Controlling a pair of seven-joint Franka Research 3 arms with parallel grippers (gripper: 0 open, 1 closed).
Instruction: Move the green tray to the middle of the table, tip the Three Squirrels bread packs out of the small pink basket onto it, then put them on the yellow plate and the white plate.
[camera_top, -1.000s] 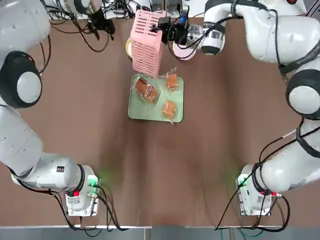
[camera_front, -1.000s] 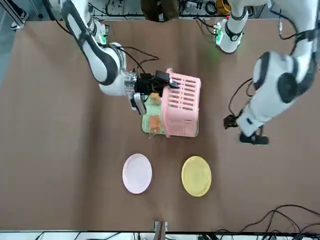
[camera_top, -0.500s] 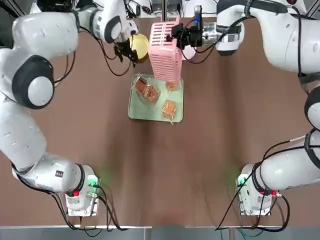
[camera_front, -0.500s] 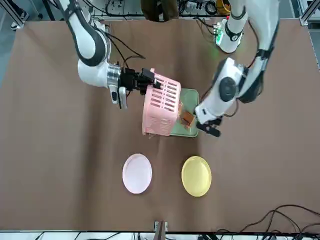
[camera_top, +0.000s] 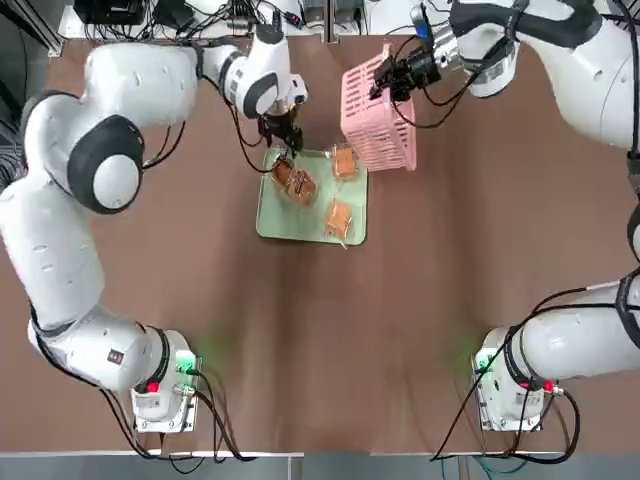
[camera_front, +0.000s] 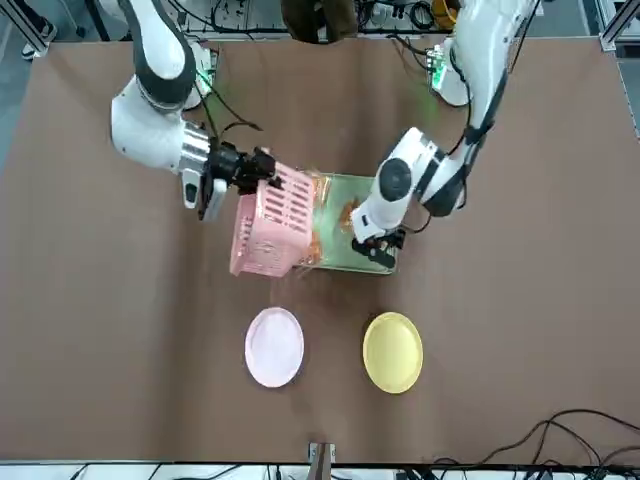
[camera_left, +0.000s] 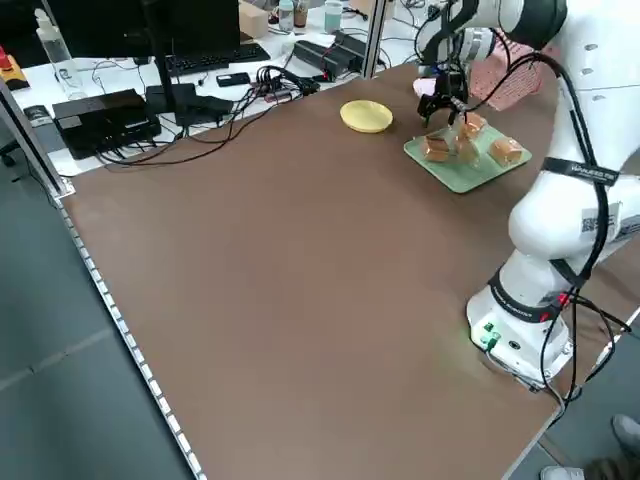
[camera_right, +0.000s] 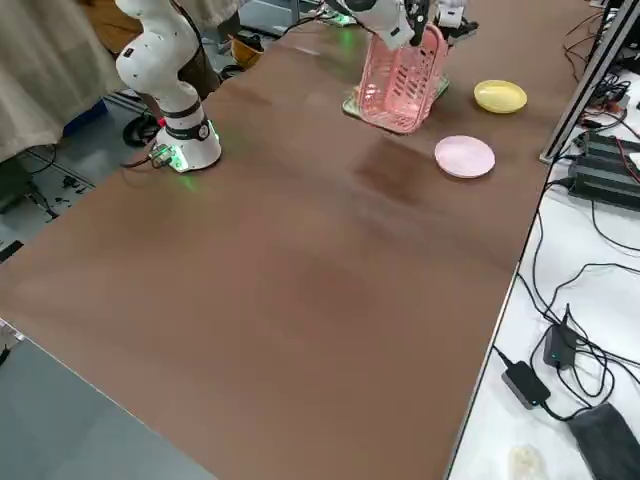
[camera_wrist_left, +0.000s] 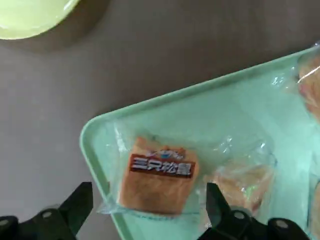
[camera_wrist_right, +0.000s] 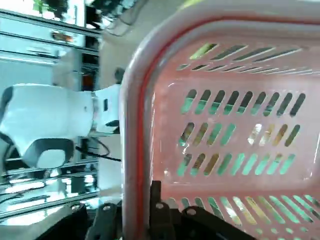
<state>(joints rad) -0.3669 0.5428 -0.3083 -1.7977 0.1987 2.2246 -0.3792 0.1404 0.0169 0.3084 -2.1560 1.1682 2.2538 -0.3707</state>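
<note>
Right gripper (camera_top: 383, 83) is clamped shut on the rim of the small pink basket (camera_top: 378, 120), which hangs tilted in the air off the tray's right far corner as the overhead camera shows it; packs on the tray show through the lattice in the right wrist view (camera_wrist_right: 235, 130). Left gripper (camera_top: 281, 143) hangs over the far left corner of the green tray (camera_top: 300, 220), fingers spread wide with nothing between them. In the left wrist view its two fingertips (camera_wrist_left: 80, 202) stand on either side of one of the Three Squirrels bread packs (camera_wrist_left: 159, 181), above it and not touching, with that pack lying just inside the tray's corner (camera_wrist_left: 100, 131).

On the tray, which sits on the table (camera_top: 320, 340) about midway between the two arm bases and toward the far edge, the packs lie loose: two together by the left gripper, one at the far right corner, one nearer the front. In front of the tray, seen from the front camera, the yellow plate (camera_front: 392, 351) and the white plate (camera_front: 274, 346) sit side by side, apart from each other and from the tray, both bare.
</note>
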